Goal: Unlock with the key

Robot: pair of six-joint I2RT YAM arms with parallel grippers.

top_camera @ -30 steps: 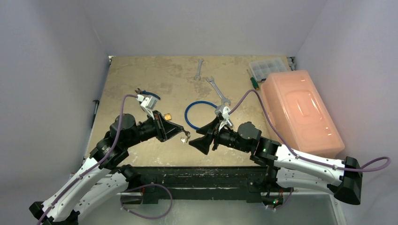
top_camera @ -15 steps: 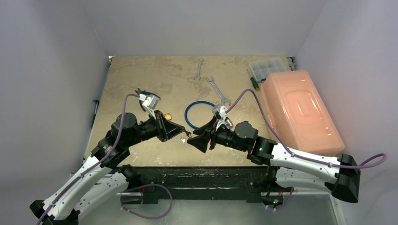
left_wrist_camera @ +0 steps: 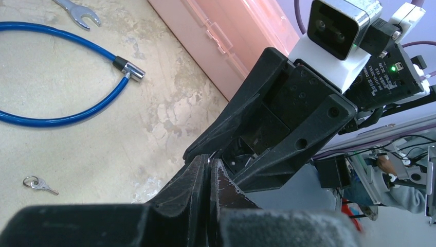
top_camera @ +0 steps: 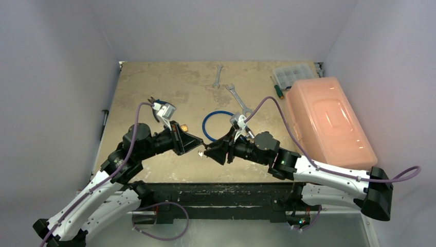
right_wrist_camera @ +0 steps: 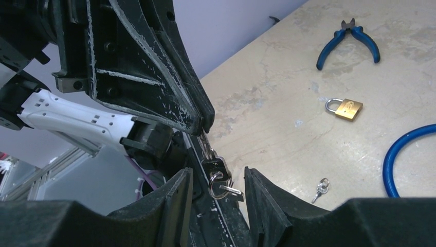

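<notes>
Showing only in right wrist view: left tool (right_wrist_camera: 204, 122) pinching key (right_wrist_camera: 224, 190), right tool (right_wrist_camera: 216, 176) part-open astride.

Brass padlock (right_wrist_camera: 347, 109); blue cable (right_wrist_camera: 386, 172)

Soft even light, faint shadows; left end effector (left_wrist_camera: 210, 165) blurry nr wrist cam

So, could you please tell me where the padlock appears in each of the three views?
Top external: padlock left of centre, left of the blue cable.
Left wrist: not in it.
Right wrist: padlock right of centre, below the pliers.
Shared landmark: the blue cable, at the upper left in the left wrist view and at the right edge in the right wrist view.
</notes>
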